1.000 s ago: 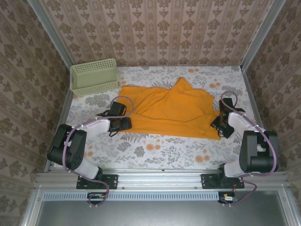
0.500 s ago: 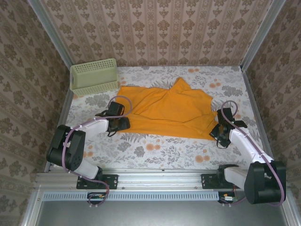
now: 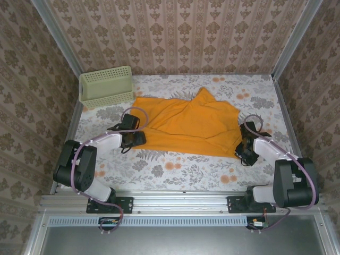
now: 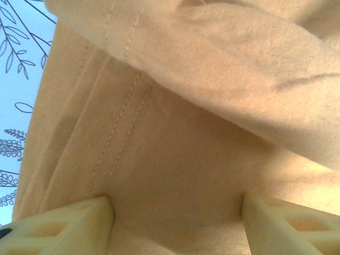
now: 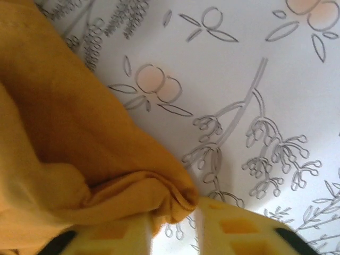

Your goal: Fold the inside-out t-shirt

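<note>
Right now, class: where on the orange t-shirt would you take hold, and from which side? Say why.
I'd take the t-shirt by its near corners, coming in low from the near side. The stitched hem lies exposed at the left one; the left gripper straddles it, and the right gripper has a bunched corner at its tips.

Pale green mesh basket [image 3: 106,86] sitting at far left corner of floral-printed worktop [image 3: 175,170]; patterned wallpaper [image 3: 175,32] enclosing three sides.
</note>
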Motion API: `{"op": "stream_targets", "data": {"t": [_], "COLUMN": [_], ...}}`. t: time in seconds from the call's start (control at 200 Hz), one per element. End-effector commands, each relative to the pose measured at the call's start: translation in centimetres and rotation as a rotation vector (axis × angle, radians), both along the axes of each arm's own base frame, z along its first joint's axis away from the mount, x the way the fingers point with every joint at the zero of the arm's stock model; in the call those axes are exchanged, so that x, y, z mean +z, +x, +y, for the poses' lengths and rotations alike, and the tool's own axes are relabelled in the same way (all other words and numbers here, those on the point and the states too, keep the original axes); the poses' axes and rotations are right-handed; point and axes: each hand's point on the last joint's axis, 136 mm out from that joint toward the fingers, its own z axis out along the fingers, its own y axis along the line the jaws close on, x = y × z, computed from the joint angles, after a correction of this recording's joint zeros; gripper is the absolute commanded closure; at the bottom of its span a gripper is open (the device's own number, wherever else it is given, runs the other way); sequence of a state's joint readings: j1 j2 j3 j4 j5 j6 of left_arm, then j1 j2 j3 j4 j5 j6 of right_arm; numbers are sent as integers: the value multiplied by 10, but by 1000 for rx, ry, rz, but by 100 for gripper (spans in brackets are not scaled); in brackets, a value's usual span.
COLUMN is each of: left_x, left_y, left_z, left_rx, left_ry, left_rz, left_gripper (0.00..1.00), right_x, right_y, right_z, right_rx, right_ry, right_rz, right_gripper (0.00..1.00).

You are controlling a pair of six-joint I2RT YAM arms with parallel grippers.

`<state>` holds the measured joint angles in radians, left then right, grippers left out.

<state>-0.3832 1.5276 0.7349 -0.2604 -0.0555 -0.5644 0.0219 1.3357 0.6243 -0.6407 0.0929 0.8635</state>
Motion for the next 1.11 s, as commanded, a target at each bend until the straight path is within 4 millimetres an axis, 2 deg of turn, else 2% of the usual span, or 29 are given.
{"op": "stream_targets", "data": {"t": [0.0, 0.12, 0.37, 0.485, 0.63, 0.705, 0.76, 0.89, 0.99, 1.05, 1.1], "left_x": [-21, -24, -24, -25, -25, -24, -22, -8, 21, 43, 58], "left_y": [-18, -21, -25, -25, -26, -27, -26, -26, -20, -12, -5], "left_z": [19, 26, 33, 32, 31, 31, 30, 20, 3, -10, -18], "left_rx": [29, 50, 65, 62, 57, 59, 58, 31, -12, -52, -73], "left_ry": [65, 77, 84, 81, 78, 78, 70, 53, 22, 7, 2], "left_rz": [89, 95, 94, 98, 102, 101, 97, 85, 27, -21, -56], "left_gripper": [33, 33, 33, 33, 32, 33, 33, 33, 32, 31, 31], "right_x": [2, 17, 56, 63, 61, 64, 69, 75, 79, 85, 88], "right_y": [6, 1, -3, -5, -7, -7, -6, 9, 27, 45, 57], "right_z": [-4, -24, -48, -54, -54, -56, -56, -31, 5, 33, 47], "right_rx": [-7, -17, -21, -10, -6, -8, -5, 75, 197, 292, 324], "right_ry": [-34, -149, -299, -335, -334, -347, -349, -236, -128, -48, -10], "right_rz": [-5, -7, -54, -52, -40, -45, -59, -150, -216, -278, -303], "right_gripper": [83, 94, 97, 87, 74, 61, 58, 52, 46, 44, 44]}}
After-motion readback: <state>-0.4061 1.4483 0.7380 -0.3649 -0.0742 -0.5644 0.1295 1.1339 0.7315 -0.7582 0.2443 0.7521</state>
